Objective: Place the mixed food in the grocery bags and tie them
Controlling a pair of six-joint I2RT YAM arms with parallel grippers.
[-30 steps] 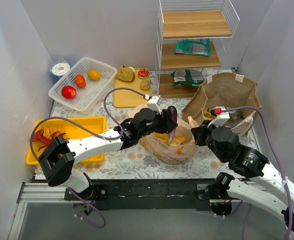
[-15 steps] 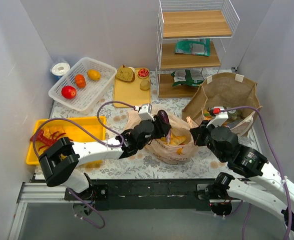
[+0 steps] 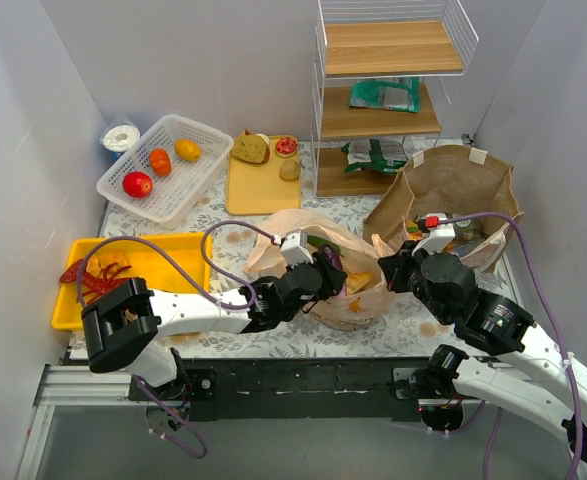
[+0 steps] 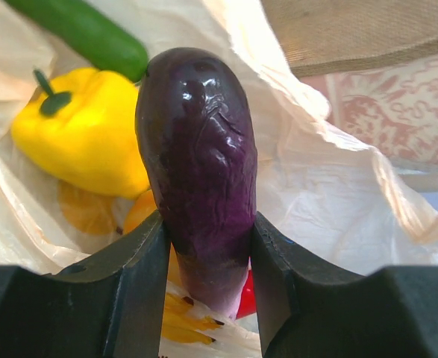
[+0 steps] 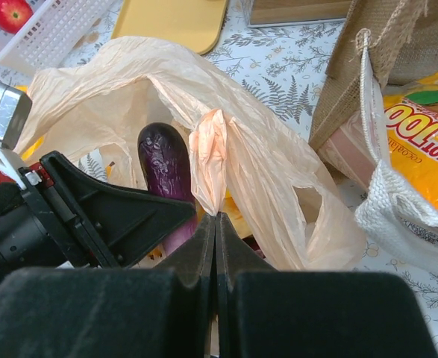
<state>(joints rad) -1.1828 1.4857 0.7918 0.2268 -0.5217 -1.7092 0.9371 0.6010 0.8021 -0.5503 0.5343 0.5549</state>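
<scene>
My left gripper (image 3: 326,276) is shut on a dark purple eggplant (image 4: 196,164) and holds it inside the mouth of the peach plastic bag (image 3: 303,225). A yellow pepper (image 4: 84,134), a green cucumber (image 4: 84,30) and orange pieces lie in the bag beyond it. My right gripper (image 5: 216,218) is shut on a bunched fold of the plastic bag's rim (image 5: 210,160) and holds it up on the right side. The brown paper bag (image 3: 453,175) stands to the right, with an orange packet (image 5: 427,134) inside.
A white basket (image 3: 198,130) with tomatoes and a lemon stands at the back left. A yellow board (image 3: 258,195) holds bread. A yellow tray (image 3: 178,245) with a red toy lobster lies at the left. A wire shelf (image 3: 383,120) with green packets stands at the back.
My left gripper has moved down and toward me with the eggplant, into the plastic bag's mouth. The bag's far rim now stands higher. The right gripper has kept its hold.
</scene>
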